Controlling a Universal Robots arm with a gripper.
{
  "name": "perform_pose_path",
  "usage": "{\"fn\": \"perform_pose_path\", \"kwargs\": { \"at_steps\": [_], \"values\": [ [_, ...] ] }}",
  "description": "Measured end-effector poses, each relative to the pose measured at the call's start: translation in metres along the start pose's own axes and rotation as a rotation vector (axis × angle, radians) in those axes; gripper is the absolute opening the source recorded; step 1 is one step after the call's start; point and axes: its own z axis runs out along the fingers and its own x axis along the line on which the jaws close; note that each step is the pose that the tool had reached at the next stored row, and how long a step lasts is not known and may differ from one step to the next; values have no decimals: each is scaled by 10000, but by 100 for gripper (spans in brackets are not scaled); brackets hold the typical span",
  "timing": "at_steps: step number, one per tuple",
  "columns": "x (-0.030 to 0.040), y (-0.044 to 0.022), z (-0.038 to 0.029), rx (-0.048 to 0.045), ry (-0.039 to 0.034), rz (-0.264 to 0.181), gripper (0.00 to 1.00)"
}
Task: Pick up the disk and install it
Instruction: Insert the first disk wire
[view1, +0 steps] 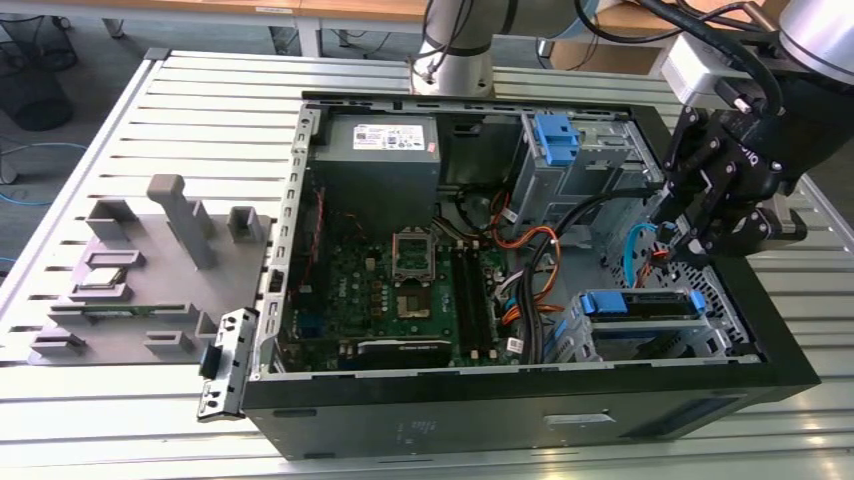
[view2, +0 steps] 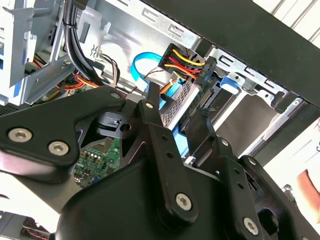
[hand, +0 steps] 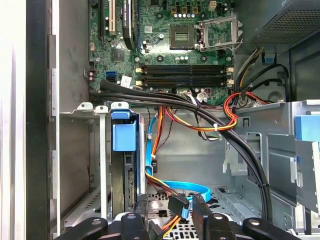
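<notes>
The disk (view1: 643, 305), silver with a blue carrier frame, sits in the metal drive cage (view1: 714, 335) at the exterior view's lower right of the open computer case. In the first wrist view its edge (hand: 128, 185) stands in the cage under a blue tab (hand: 123, 136). My gripper (view1: 674, 245) hangs just above and behind the cage, open. In both wrist views its black fingers (hand: 200, 207) (view2: 151, 100) straddle a black cable connector (hand: 178, 204) with coloured wires (view2: 177, 59) and a blue data cable (hand: 185, 187) at the disk's end. Whether the fingers touch the connector is unclear.
The motherboard (view1: 400, 290) and a grey power-supply box (view1: 380, 150) fill the case's left half. A second blue bracket (view1: 554, 135) sits in the upper bay. Thick black cables (hand: 200, 107) cross beside the cage. A grey fixture block (view1: 134, 270) stands on the slatted table.
</notes>
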Motion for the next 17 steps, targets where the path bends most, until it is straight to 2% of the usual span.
{"fn": "perform_pose_path", "kwargs": {
  "at_steps": [4, 5, 6, 12, 13, 14, 15, 16, 17],
  "values": [
    [0, 0, 0, 0, 2, 0, 48],
    [0, 0, 0, 0, 2, 0, 47],
    [0, 0, 0, 0, 3, 0, 40],
    [0, 0, 0, 0, 8, 0, 40],
    [0, 0, 0, 0, 9, 0, 38],
    [0, 0, 0, 0, 9, 0, 33],
    [0, 0, 0, 0, 9, 0, 33],
    [0, 0, 0, 0, 10, 0, 26],
    [0, 0, 0, 0, 11, 0, 26]
  ]
}}
